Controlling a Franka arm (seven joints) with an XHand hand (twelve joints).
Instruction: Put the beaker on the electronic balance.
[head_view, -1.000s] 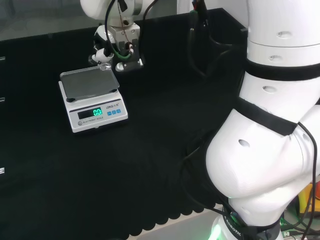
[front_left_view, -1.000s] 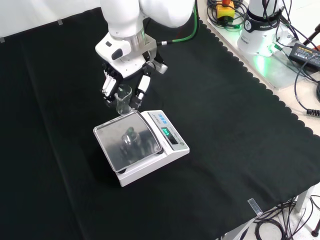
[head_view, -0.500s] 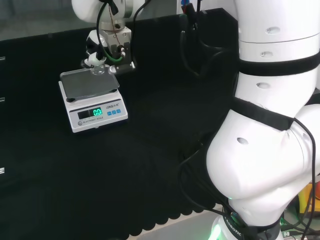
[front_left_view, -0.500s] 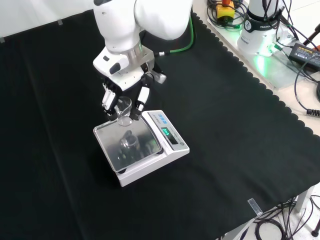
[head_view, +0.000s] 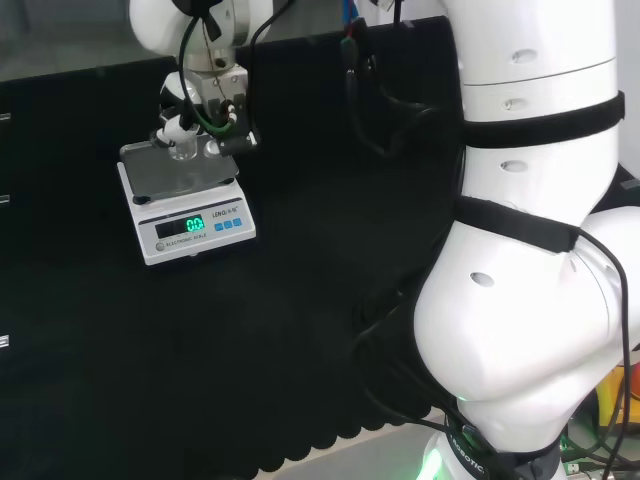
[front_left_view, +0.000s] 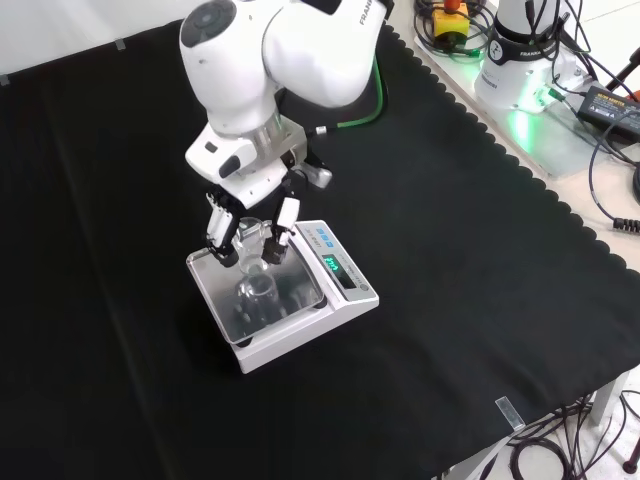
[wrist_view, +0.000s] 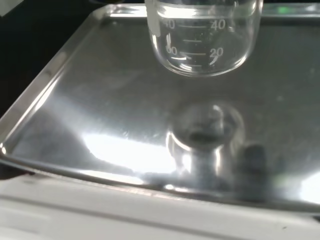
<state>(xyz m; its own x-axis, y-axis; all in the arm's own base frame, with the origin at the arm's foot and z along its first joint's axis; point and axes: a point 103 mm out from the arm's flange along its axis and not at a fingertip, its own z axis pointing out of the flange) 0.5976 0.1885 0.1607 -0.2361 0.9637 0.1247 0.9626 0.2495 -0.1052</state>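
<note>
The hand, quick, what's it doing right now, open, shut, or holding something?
Hand: shut on the beaker, holding it over the balance pan.

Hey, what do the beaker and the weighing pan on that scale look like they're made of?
The beaker looks like clear glass, possibly clear plastic: you see straight through its wall, and printed graduation marks sit on it. The weighing pan looks like polished metal, likely stainless steel: it is grey, has a raised rim, and mirrors the beaker and the lights. The balance's body looks like white plastic.
</note>
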